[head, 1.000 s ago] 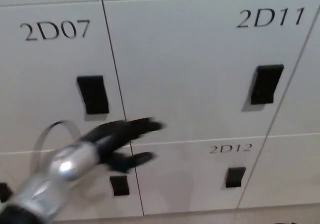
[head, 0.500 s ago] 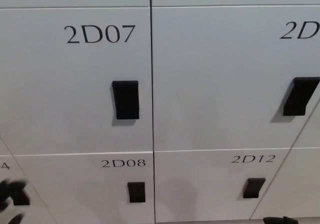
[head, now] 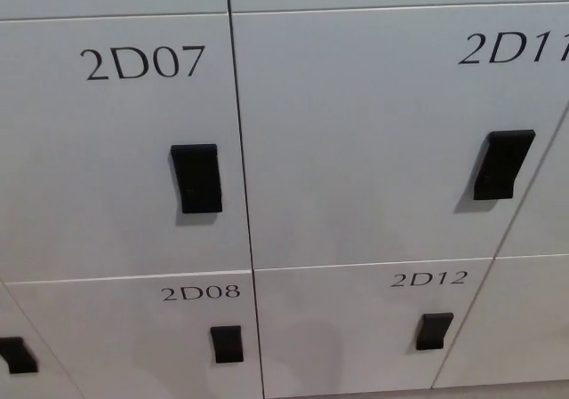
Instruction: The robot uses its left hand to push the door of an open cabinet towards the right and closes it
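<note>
A wall of white cabinet doors fills the head view. The door marked 2D07 [head: 116, 141] sits flush with its neighbours and carries a black handle [head: 196, 179]. To its right is door 2D11 [head: 373, 132] with a black handle [head: 503, 165]. Every door in view stands closed, with only thin dark seams between them. Neither of my hands shows in the picture.
Below are smaller doors 2D08 [head: 133, 337] and 2D12 [head: 356, 328], each with a small black handle. Another black handle [head: 18, 355] shows at the lower left edge. A strip of floor shows at the bottom right.
My left hand, stretched across the seam below 2D07 a second ago, dropped to the lower left corner and has now left the picture. The camera view has shifted sideways.
</note>
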`<state>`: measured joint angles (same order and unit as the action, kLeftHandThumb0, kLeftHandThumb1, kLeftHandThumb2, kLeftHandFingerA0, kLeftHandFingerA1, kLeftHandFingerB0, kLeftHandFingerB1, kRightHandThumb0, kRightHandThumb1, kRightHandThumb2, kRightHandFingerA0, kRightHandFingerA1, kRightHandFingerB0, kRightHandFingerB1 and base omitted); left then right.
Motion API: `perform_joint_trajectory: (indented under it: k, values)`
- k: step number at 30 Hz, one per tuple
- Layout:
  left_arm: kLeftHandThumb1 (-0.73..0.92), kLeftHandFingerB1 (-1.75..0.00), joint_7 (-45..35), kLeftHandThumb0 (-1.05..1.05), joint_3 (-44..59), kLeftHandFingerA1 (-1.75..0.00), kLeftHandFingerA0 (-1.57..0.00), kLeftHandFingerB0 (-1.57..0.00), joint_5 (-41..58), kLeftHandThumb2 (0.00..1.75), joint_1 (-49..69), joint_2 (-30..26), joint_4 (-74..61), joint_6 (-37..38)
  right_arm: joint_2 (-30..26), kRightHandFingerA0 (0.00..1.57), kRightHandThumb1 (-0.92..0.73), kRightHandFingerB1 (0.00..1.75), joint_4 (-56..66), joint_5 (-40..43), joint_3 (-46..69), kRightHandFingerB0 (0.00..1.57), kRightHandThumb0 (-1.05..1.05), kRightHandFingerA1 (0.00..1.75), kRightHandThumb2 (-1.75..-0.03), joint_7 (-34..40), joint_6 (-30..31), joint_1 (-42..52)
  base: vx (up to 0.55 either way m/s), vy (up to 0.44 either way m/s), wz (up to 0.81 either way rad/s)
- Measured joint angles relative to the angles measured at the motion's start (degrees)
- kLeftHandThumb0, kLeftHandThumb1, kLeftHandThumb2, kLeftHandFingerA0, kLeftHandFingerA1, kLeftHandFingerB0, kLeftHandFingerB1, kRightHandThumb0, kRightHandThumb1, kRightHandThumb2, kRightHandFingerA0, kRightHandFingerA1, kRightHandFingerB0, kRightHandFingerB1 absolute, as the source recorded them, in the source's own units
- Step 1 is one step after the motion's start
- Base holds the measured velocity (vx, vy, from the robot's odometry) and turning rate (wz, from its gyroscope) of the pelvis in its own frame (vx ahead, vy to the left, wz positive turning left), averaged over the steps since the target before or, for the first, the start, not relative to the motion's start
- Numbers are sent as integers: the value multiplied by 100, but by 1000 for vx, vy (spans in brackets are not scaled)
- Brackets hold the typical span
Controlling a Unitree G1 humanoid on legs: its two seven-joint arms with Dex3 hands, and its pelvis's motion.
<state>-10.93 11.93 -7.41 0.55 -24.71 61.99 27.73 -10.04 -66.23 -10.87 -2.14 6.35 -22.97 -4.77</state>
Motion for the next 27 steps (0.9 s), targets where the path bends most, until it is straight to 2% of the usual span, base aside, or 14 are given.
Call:
perform_joint_trajectory:
  k: [2, 3, 9, 10, 16, 27]
  values:
    - [92, -30, 12, -64, 3, -32, -22, -18, 26, 72, -28, 0, 62, 61, 0, 25, -90, 30, 44, -1, 1, 21, -56, 33, -66, 3, -25, 32, 0, 0, 0]
    - [62, -46, 13, -32, 3, -46, -1, -1, 34, 115, -32, 0, 77, 74, 1, 26, -89, 30, 58, -3, -2, 21, -59, 34, -66, 6, -30, 38, 0, 0, 0]
    - [62, -46, 14, -32, 2, -46, -1, -1, 112, 115, -49, 0, 198, 162, 1, 26, -89, 30, 116, -5, -8, 21, -59, 34, -66, 29, -62, 63, 0, 0, 0]
    - [92, -30, 14, -63, -1, -33, -23, -16, 121, 73, -62, 0, 220, 175, 1, 25, -89, 30, 119, -5, -7, 21, -57, 33, -67, 31, -62, 63, 0, 0, 0]
    - [92, -31, 73, -61, -26, -34, -24, -19, 144, 72, -165, 39, 397, 205, 34, 29, -87, 32, 72, 62, 144, 23, -53, 35, -66, -8, -127, -84, 0, 0, 0]
    - [92, -29, 214, -64, -145, -33, -23, -16, 147, 72, -442, 41, 564, 205, 71, 27, -89, 30, -63, 85, 204, 23, -54, 34, -66, 42, -124, -500, 0, 0, 0]
